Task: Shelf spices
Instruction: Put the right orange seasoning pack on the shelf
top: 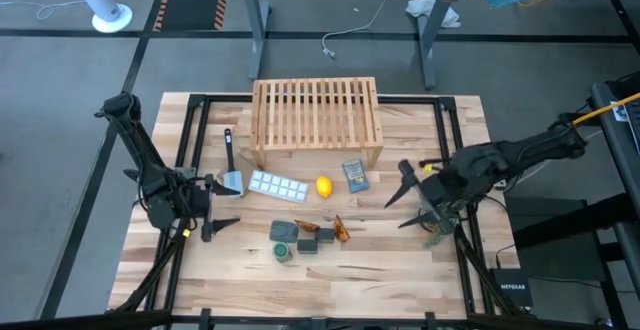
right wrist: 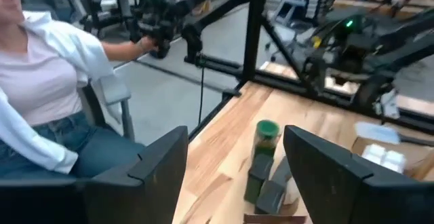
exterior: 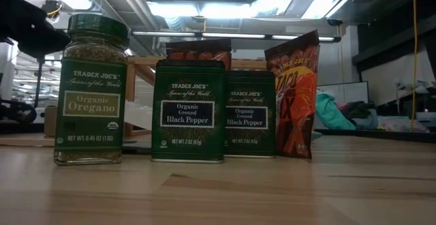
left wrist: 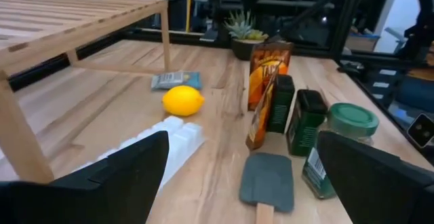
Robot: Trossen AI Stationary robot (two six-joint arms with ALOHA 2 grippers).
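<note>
The 5 spices stand in a tight cluster on the bench [top: 400,280], well in front of the shelf [top: 316,120], which holds none of them yet. Left of the group is the oregano jar [exterior: 90,92] with its green lid; beside it stand 2 black pepper tins [exterior: 189,112], 1 just behind and to the side of the other, and 2 orange-brown packets [exterior: 294,92] upright behind and beside the tins. The left tool [top: 222,206] hovers near the bench's left side, fingers spread and empty; the right tool [top: 408,197] hangs on the right, also released and holding nothing. The jar looks like glass: rigid, fairly heavy for its size, smooth and likely slippery, best taken across its body below the lid. The tins seem stiff and light, with flat faces that suit a squeeze across the narrow sides. The packets look thin, crinkly and prone to toppling or buckling, so a pinch near the top edge seems safest.
</note>
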